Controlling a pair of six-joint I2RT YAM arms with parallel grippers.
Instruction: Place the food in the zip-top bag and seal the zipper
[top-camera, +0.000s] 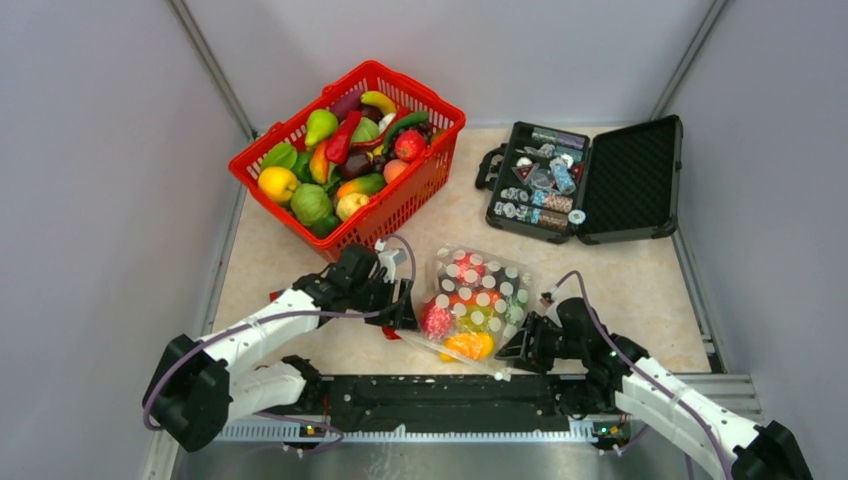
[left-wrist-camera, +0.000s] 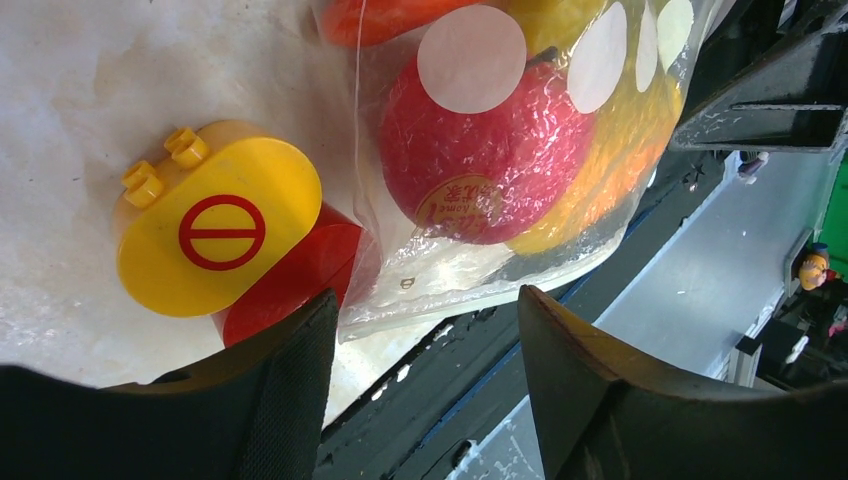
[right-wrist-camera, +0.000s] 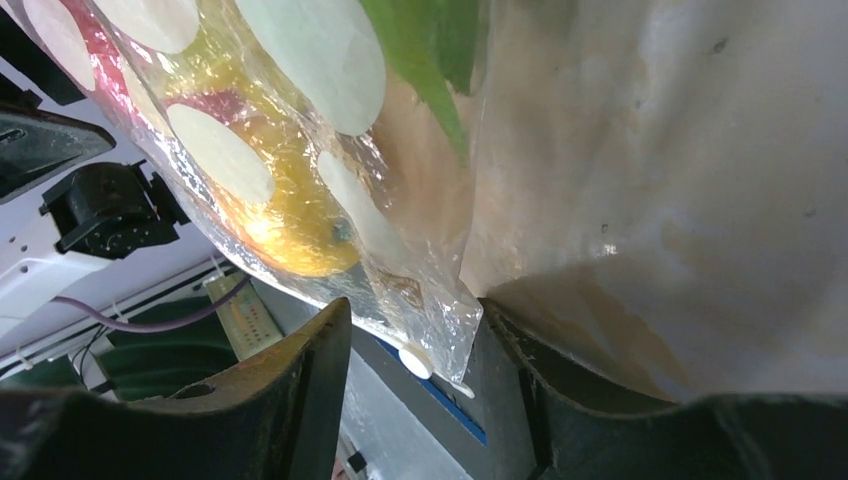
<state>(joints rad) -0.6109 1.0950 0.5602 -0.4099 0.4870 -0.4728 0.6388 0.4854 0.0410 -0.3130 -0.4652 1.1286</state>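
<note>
The clear dotted zip-top bag (top-camera: 478, 298) lies on the table near the front edge, with food inside: a red fruit (left-wrist-camera: 480, 150) and an orange-yellow one (top-camera: 468, 345). More food (top-camera: 340, 150) fills the red basket (top-camera: 400, 205). My left gripper (top-camera: 402, 318) (left-wrist-camera: 428, 295) is open at the bag's left corner, and the whitish zipper (left-wrist-camera: 475, 300) edge lies between its fingertips. At the bag's right corner my right gripper (top-camera: 512, 350) (right-wrist-camera: 415, 310) is open too, with the crinkled corner and a small white nub (right-wrist-camera: 415, 360) between its jaws, which are not clamped.
A yellow-and-red button block (left-wrist-camera: 215, 235) sits just left of the bag, touching it beside the left finger. An open black hard case (top-camera: 590, 180) with small parts stands at the back right. The black rail of the arm mount (top-camera: 440, 400) runs along the table's near edge.
</note>
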